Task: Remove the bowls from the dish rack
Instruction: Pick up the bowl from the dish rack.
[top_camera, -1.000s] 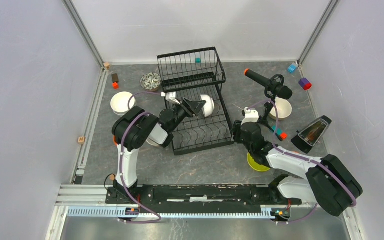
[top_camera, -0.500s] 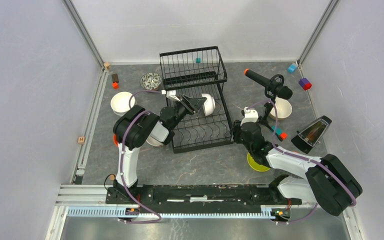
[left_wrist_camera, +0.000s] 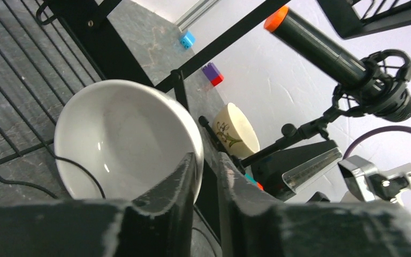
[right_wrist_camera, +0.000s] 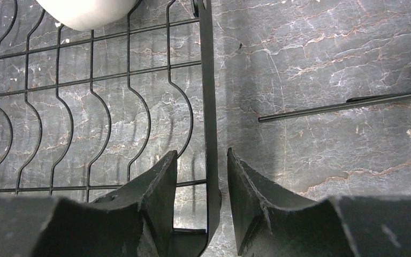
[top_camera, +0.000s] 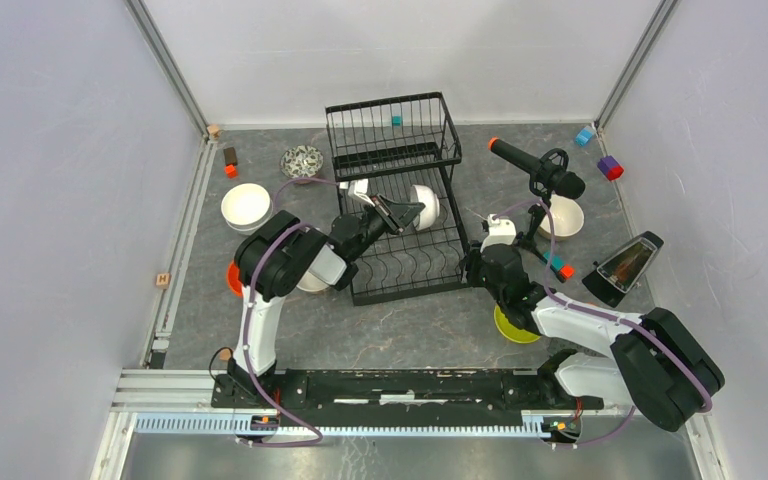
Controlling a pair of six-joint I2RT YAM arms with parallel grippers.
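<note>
Dish rack (top_camera: 390, 125) has slid a bit right and away over the last second. The white bowl (left_wrist_camera: 123, 134) and left gripper (left_wrist_camera: 207, 160) went with it, so I read that as my pull dragging the rack.

The bowl is on the rack's lower tray, up on edge in the slots near the right side and under the upper shelf. It's the only bowl I see left in the rack. Left fingers are clamped on its rim, one inside and one outside.

Right gripper (right_wrist_camera: 202, 152) is spread, straddling the rack's right side bar with a gap on both sides, so it isn't pinching.

Handling call:
- The bowl looks like glazed ceramic: rigid, slick, chippable and fairly heavy for a rim pinch.
- A rim grip is the only practical hold, and it can pivot.
- I'd lift straight out of the slots so the wires don't snag.
- I'd close the right on the bar to hold the rack down.
</note>
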